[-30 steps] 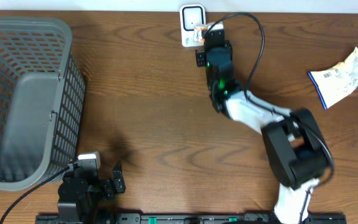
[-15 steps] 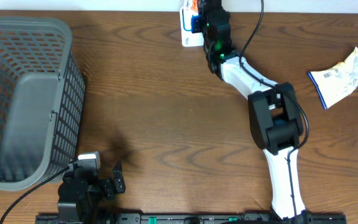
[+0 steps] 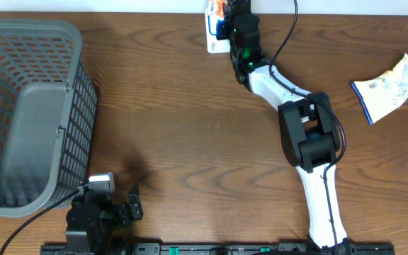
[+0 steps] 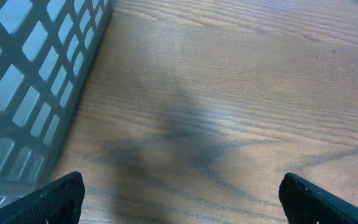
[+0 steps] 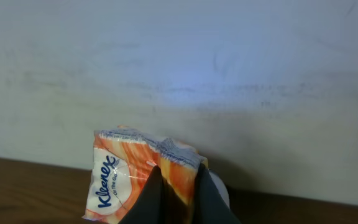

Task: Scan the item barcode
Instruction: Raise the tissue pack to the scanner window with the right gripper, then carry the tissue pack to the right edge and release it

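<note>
Far edge of the wood table (image 3: pixel 176 142), hard against the pale wall (image 5: pixel 229 74): the tissue pack (image 5: pixel 120 183) is held there by the right gripper (image 5: pixel 178 180), jaws pressed together on what looks like only a thin fold of the wrapper. From overhead the pack is seen over the far end of the white scanner (image 3: pixel 216 44). Main risk: soft film pinched at one edge, so the pack could be swung or slipped out by any quick wrist turn and dropped behind or onto the scanner. The barcode side cannot be made out in either view; if it is faced toward the wall, no read would be registered and a rotation would be needed, with little clearance for it. The right arm is stretched nearly straight, so little reach margin is judged to be left, and a push further could put fingers or pack into the wall or knock the scanner out of place. The left gripper (image 4: pixel 182 199) is parked near left beside the grey basket (image 3: pixel 83 92), fingers spread wide, nothing held, too far away for a catch. The packets at far right (image 3: pixel 392 88) are well apart and not at risk.
</note>
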